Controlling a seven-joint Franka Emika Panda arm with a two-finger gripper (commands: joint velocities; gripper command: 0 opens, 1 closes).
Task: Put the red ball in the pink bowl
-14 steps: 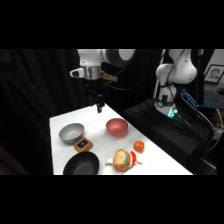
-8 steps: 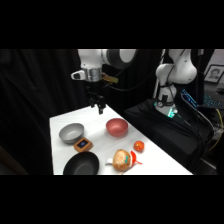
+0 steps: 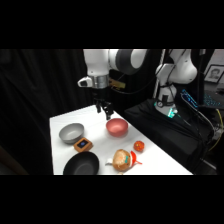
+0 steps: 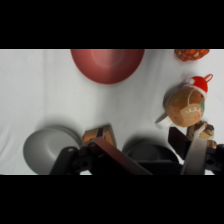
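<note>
gripper (image 3: 106,111): up in the air over the far part of the white table (image 3: 155,160), fingers wide apart, holding nothing | pink bowl (image 3: 117,127): just below and beside the gripper | red ball (image 3: 139,145): on the table past the bowl, well away from the fingers, next to the tan round toy (image 3: 122,159)

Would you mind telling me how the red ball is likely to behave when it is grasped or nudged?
The red ball looks round, so it would probably roll if nudged. It sits free on the white table, beside the tan round toy. Being small, it is likely light, and could slip from a loose grasp.
</note>
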